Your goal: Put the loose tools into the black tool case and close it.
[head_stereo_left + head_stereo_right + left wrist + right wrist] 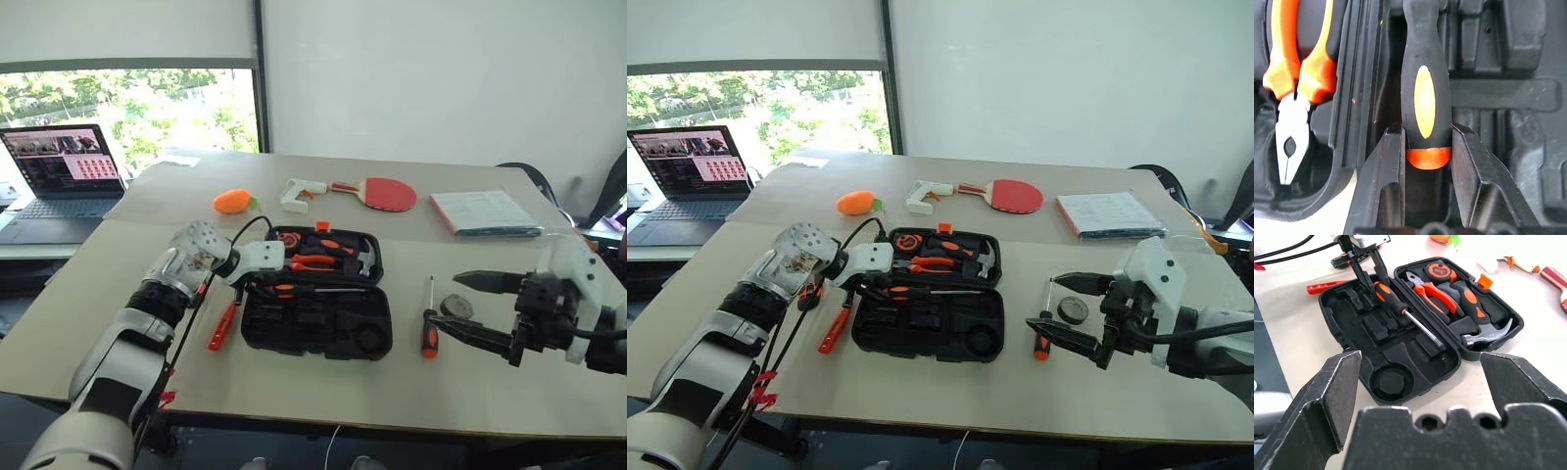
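Black tool case [318, 318] open flat at table [549, 392] centre, lid half at twelve o'clock, slotted half at six. In the lid half: pliers [1426, 293] with orange grips, a round orange tape measure [1438, 270], a hammer [1484, 335] with black-and-orange handle. Small orange latch [321, 226] standing at the far edge of the lid.

Left gripper [1427, 169] at nine o'clock of the case, over the slotted half, fingers [1386, 171] pinching the butt end of a black-and-orange screwdriver [1400, 308]. Shaft lying along the hinge line, tip towards three o'clock, handle down among the moulded slots.

Slim orange-red tool [222, 328] loose on the table just beside the case's nine o'clock edge, under the left wrist.

At three o'clock of the case, apart from it: second screwdriver [429, 328] loose on the table, handle towards six o'clock, shaft towards twelve. Dark round disc [1073, 310] just beside it, further towards three o'clock.

Right gripper [490, 311] hanging above that screwdriver and disc, fingers spread wide, nothing between them. Well clear of the tools.

Towards twelve o'clock beyond the case: orange carrot-shaped toy [233, 201], white glue gun [299, 193], red table-tennis paddle [384, 193]. Stack of papers [485, 212] at two o'clock. Open laptop [61, 176] on a side desk at ten o'clock.
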